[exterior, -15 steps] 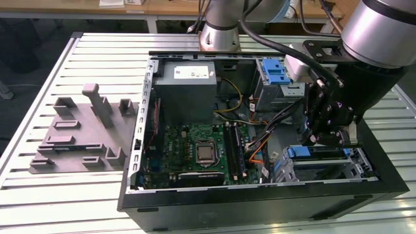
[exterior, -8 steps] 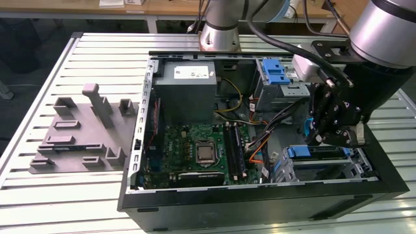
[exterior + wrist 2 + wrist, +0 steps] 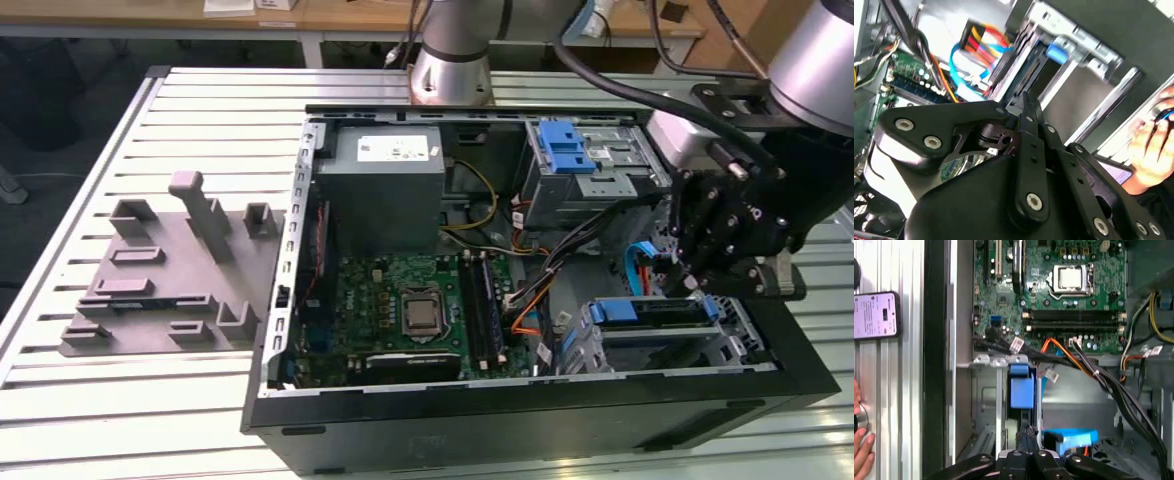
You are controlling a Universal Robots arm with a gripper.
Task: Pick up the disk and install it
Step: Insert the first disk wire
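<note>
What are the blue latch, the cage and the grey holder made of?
The latch looks like plastic: solid blue, smooth, softly moulded. The cage looks like bare sheet metal: silvery grey, thin folded edges, dull shine. The holder looks like matte grey plastic, perhaps printed or moulded; its blocky posts carry no shine. The table looks like ribbed aluminium.

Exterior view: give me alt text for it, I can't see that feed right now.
The black gripper hangs inside an open computer case, just above a metal drive cage holding a blue-framed disk. The green motherboard lies mid-case; a grey moulded holder fixture sits on the slatted table toward the exterior view's left.
</note>
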